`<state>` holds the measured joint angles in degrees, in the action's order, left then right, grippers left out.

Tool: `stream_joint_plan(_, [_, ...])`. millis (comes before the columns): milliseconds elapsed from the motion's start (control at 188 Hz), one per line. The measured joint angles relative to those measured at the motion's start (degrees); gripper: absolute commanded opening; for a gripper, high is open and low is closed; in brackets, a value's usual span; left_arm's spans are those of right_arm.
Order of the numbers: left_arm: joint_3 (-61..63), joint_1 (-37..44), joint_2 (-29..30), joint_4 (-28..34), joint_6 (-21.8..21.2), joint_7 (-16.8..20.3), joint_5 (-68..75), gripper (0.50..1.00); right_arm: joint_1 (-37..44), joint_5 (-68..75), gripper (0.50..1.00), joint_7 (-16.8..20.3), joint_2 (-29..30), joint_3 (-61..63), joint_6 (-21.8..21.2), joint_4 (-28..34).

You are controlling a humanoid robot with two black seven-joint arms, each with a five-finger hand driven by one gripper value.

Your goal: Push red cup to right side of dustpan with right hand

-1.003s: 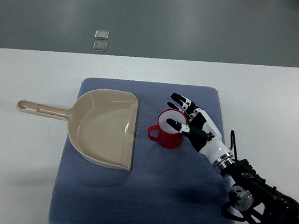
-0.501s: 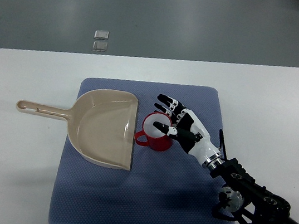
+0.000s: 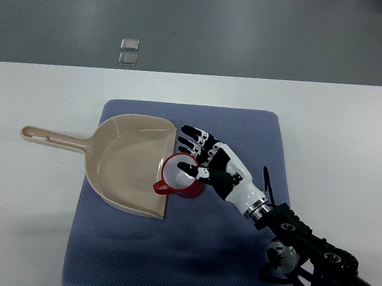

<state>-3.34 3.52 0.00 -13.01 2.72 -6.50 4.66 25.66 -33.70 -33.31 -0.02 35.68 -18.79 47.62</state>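
Observation:
A red cup (image 3: pixel 178 178) with a white inside stands upright at the right edge of the beige dustpan (image 3: pixel 131 161), its handle reaching over the pan's open lip. My right hand (image 3: pixel 200 155) presses against the cup's right side with fingers spread flat, thumb over the rim, not gripping it. The right arm (image 3: pixel 304 253) enters from the lower right. The dustpan lies on a blue mat (image 3: pixel 230 264), its long handle (image 3: pixel 55 139) pointing left.
The blue mat lies on a white table (image 3: pixel 14 217). Two small clear squares (image 3: pixel 128 50) lie on the grey floor beyond the table's far edge. The table's front edge runs just below the mat.
My right hand slid left across the mat, pushing the red cup from a small gap beside the dustpan up against and partly over its right edge.

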Motion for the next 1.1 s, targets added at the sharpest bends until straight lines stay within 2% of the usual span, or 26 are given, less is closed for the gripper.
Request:
stream_joint_plan(469, [0.00, 0.00, 0.00, 0.00, 0.00, 0.00, 0.00, 1.000, 1.97, 0.88, 0.932, 0.00, -0.90, 1.14, 1.23, -1.49])
stream_joint_plan(837, [0.00, 0.00, 0.00, -0.08, 0.09, 0.00, 0.00, 1.000, 4.02, 1.29, 0.932, 0.08, -6.47, 6.82, 1.22, -2.19])
stream_joint_plan(1099, [0.00, 0.00, 0.00, -0.66, 0.10, 0.00, 0.00, 1.000, 5.86, 11.84, 0.932, 0.09, -9.51, 9.24, 0.42, -3.22])
